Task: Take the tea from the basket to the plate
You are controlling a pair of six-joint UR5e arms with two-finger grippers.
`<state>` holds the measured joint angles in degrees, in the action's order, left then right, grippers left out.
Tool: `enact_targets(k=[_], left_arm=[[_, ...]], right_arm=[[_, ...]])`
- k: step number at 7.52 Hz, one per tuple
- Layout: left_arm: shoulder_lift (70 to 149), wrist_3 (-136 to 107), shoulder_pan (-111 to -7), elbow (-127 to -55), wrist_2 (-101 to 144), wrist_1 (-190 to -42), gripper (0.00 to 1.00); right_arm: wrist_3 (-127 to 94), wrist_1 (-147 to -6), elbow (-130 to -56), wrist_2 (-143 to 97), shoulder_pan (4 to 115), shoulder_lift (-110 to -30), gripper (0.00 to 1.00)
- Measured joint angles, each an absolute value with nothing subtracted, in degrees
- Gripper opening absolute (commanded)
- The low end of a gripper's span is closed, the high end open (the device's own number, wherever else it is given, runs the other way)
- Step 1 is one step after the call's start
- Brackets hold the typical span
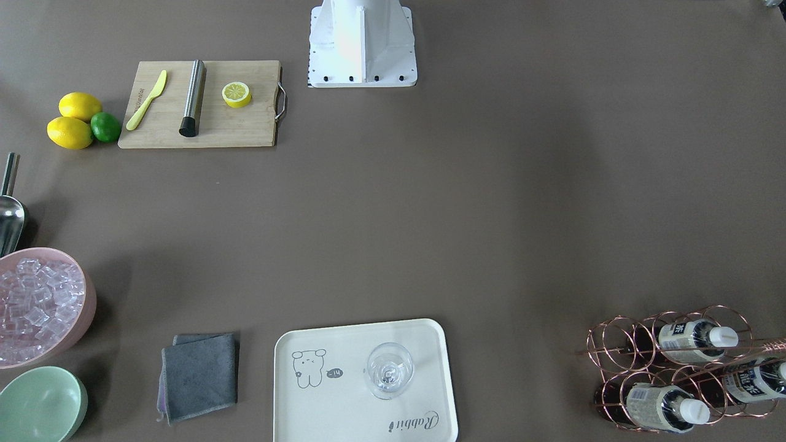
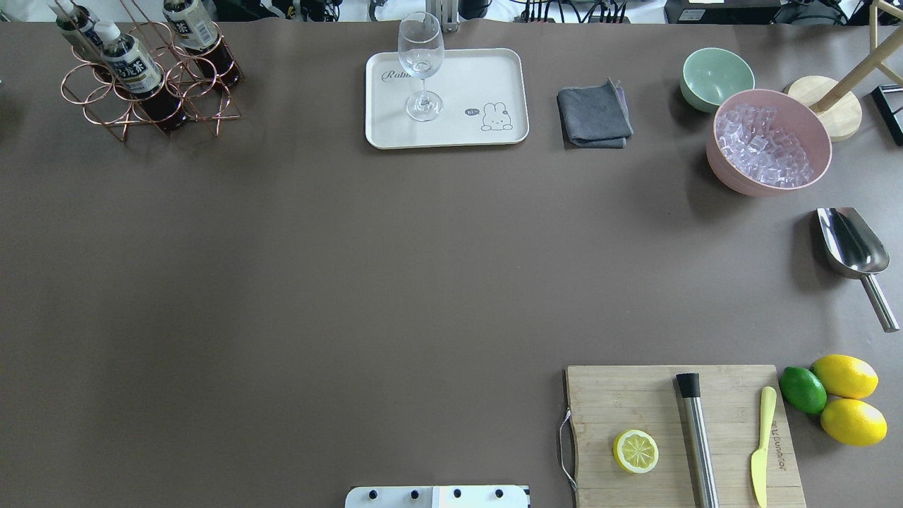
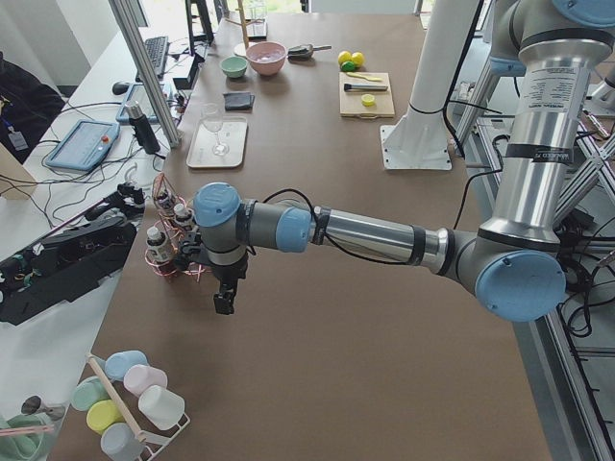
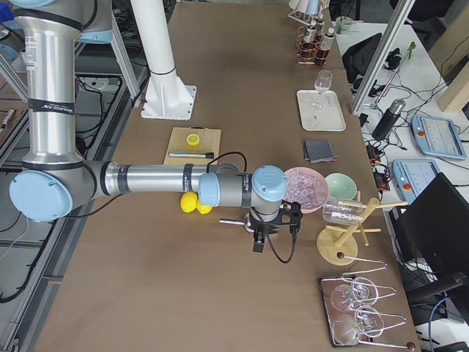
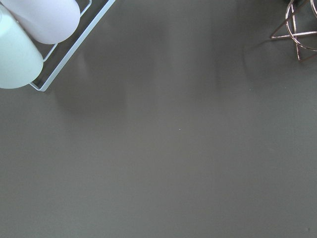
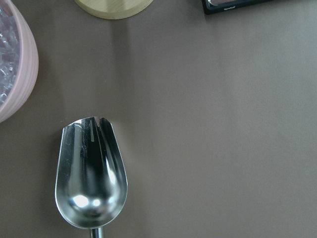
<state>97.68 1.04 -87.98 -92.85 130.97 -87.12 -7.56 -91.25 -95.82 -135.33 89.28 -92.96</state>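
Overhead view, 12 o'clock = table (image 2: 317, 282) edge far from robot. Basket (image 2: 92, 106) sits at the 10–11 o'clock corner w/ all 3 tea bottles (image 2: 131, 65) in its rings, each tilted, white caps pointing approx. 11 o'clock. Plate (image 2: 487, 74) lies at 12 o'clock, well apart from basket. A wine glass (image 2: 422, 63) stands upright on its 9 o'clock half, and the rabbit drawing is near its 4 o'clock corner.

Left fingers (image 3: 224, 305) show only in the left side view: pointing down over bare table, just beside basket on its near side. Can't tell if clenched or released. L wrist cam sees mostly bare table, w/ a basket wire foot at 1 o'clock and pastel cups at 10 o'clock.

Right fingers (image 4: 258, 243) show in the right side view, above table near pink bowl (image 2: 769, 144) of ice. Can't tell their state either. R wrist cam has steel scoop (image 6: 90, 173) at 7 o'clock and the pink bowl's wall at 9–10 o'clock.

Also on table: grey cloth (image 2: 594, 116) at 1 o'clock, mint bowl (image 2: 716, 77) touching or just beside pink bowl, cutting board (image 2: 677, 430) at 5 o'clock w/ lemon half (image 2: 635, 451), steel rod (image 2: 697, 437) and yellow knife (image 2: 762, 444). A lime (image 2: 803, 389) & 2 lemons (image 2: 845, 376) sit just at its 3 o'clock side.
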Motion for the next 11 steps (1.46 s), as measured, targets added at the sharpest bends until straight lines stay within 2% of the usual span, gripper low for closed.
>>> enact_targets(k=[5, 11], left_arm=[[108.68, 25.59, -87.25, -91.60, 131.30, -87.73, 0.98], [114.97, 29.08, -81.37, -90.44, 131.74, -94.26, 0.98]], right_arm=[[-7.52, -91.32, -95.82, -135.27, 89.30, -92.98, 0.99], [-7.47, -91.32, -95.69, -135.23, 89.30, -93.04, 0.99]])
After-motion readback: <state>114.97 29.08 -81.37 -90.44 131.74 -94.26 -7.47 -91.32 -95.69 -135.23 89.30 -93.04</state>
